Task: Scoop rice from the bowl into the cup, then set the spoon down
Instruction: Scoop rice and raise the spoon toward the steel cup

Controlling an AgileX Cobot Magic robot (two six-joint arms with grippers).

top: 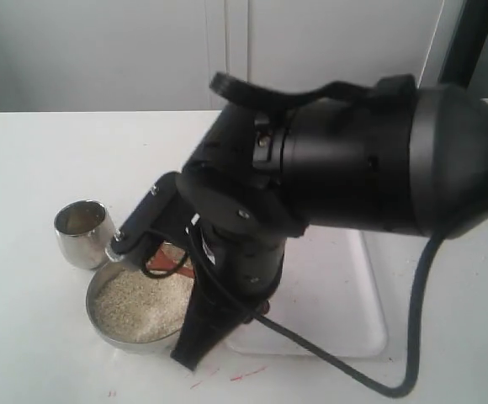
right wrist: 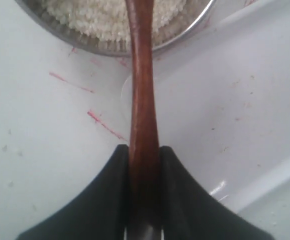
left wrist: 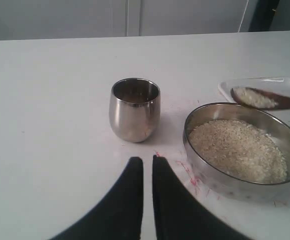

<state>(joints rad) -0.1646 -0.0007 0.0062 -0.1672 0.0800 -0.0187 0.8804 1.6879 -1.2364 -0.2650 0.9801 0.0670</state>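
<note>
Spoon (right wrist: 141, 75) handle clamped in right jaws; left jaws nearly together, empty.

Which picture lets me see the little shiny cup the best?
The left wrist view: the cup stands whole, close and upright, with nothing in front of it. The exterior view shows the cup smaller, off to the side next to the bowl. The right wrist view does not show it.
</note>
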